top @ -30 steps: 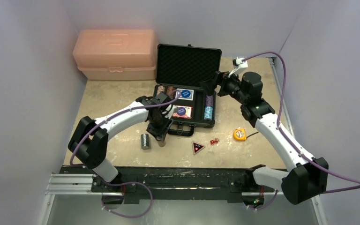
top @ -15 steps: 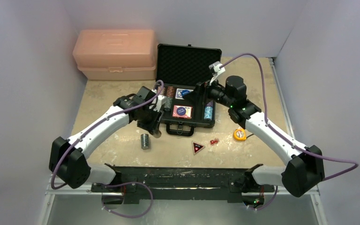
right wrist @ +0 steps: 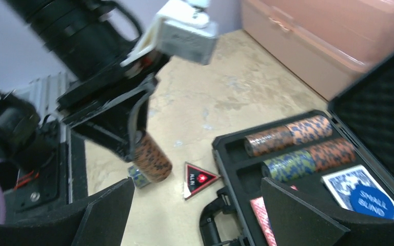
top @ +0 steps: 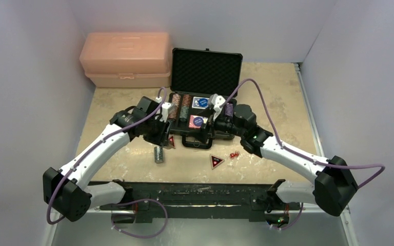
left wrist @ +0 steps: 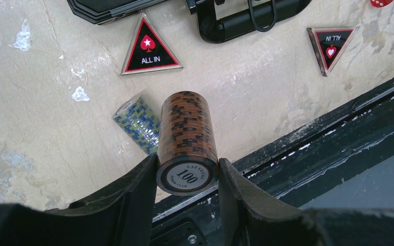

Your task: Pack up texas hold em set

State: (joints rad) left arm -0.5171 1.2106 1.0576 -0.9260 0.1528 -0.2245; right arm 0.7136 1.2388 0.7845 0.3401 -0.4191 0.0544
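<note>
Nearest, on the surface point(top: 184, 170): blue-green chip stack point(left wrist: 137, 123) lying on its side, with one red triangular button point(top: 216, 161) and two red dice point(top: 234, 154) well to its right. Just above that stack: left fingers point(left wrist: 133, 202) closed partway on a brown chip stack point(left wrist: 187, 136), one finger pressed to each side, "100" face toward the wrist camera, stack tilted with its lower end just beside the blue-green one. Next, a second "ALL IN" button point(left wrist: 149, 48), flat, just left of the case handle point(left wrist: 246, 20). Over the handle: right fingers point(right wrist: 297, 220) spread wide, nothing between them, gripping nothing. Behind, open black case point(top: 205, 72), foam-lined lid upright; rows of chips point(right wrist: 292, 146) in the left slots, two card decks point(top: 201, 102) at centre. Farthest, back left: salmon-pink box point(top: 125, 59), lid down.
</note>
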